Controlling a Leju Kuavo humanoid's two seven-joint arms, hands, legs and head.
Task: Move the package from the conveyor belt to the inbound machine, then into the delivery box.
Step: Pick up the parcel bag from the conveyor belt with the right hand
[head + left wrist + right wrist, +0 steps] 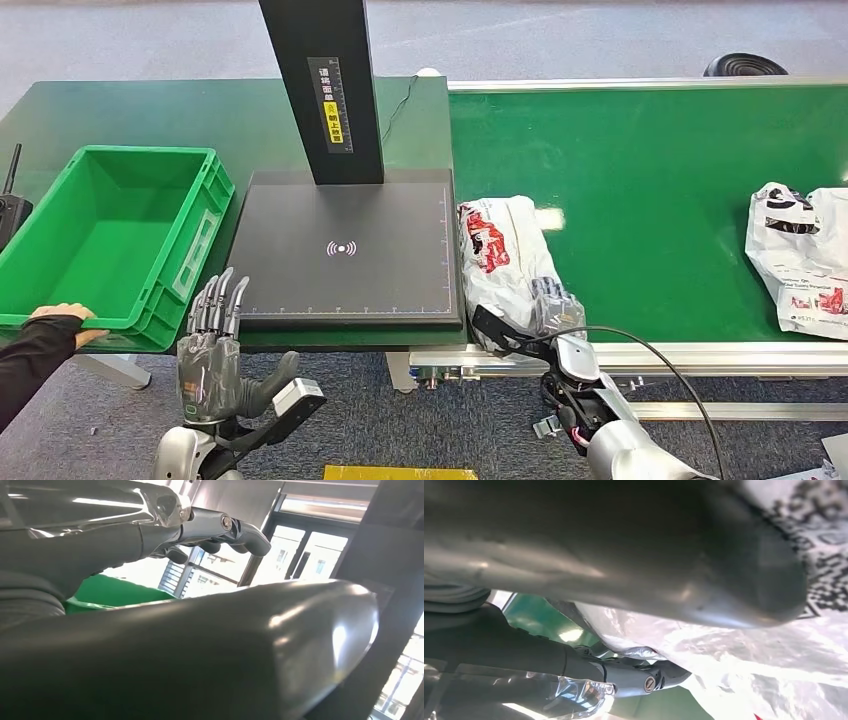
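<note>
Gripping the package [505,262] at its near end, right hand [548,318] fingers clamped on it.
Soft, slippery plastic bag; probably light, so pinch deep.

Delivery box [60,300] left of inbound machine [350,250]; conveyor belt [650,170] right.

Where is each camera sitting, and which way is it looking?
Head view: high on the robot, looking forward and down at the conveyor belt, inbound machine and delivery box; both arms rise from below.
Left wrist view: behind the left hand, facing windows; thumb and fingers show.
Right wrist view: behind the right hand, against the package.
Shared: the head view also shows the left hand, the right hand and that package.
</note>
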